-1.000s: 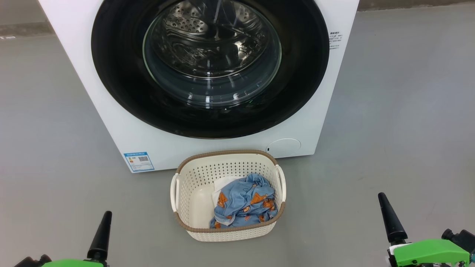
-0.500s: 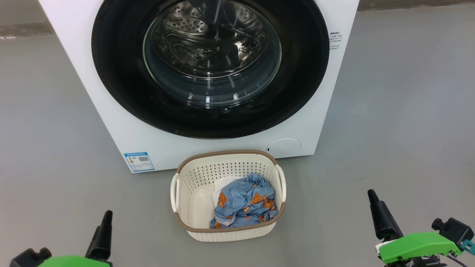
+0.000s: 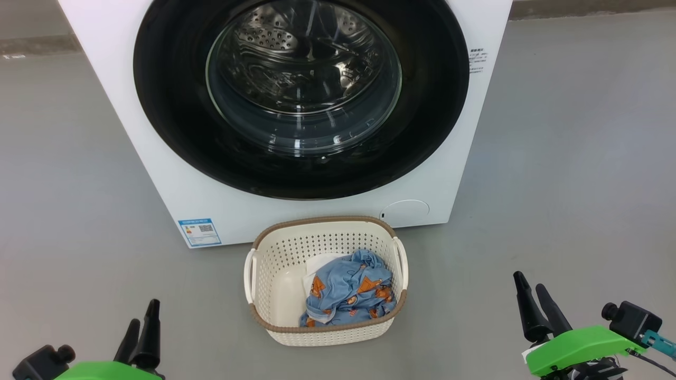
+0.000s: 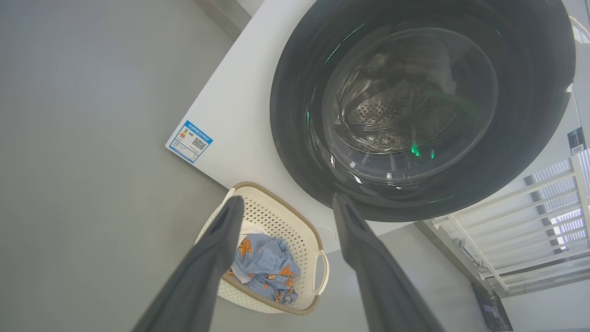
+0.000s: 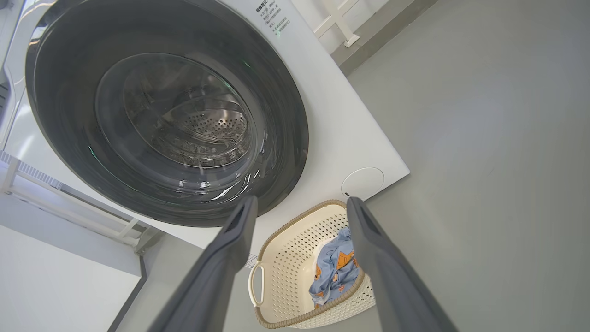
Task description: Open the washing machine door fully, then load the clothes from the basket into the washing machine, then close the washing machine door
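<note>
Right gripper [image 3: 528, 283], at the lower right of the head view, and left gripper [image 3: 143, 312], at the lower left, both stand wide open and hold nothing. To open the door [image 3: 301, 177] well, we should catch its free edge and pull along the hinge arc, keeping clear of the basket [image 3: 325, 219] of clothes [image 3: 348, 293] at lower centre. That door lies shut across the upper centre, well apart from both grippers.

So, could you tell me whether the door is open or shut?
Shut: the door sits flush against the washer front, with no gap at its rim.
</note>
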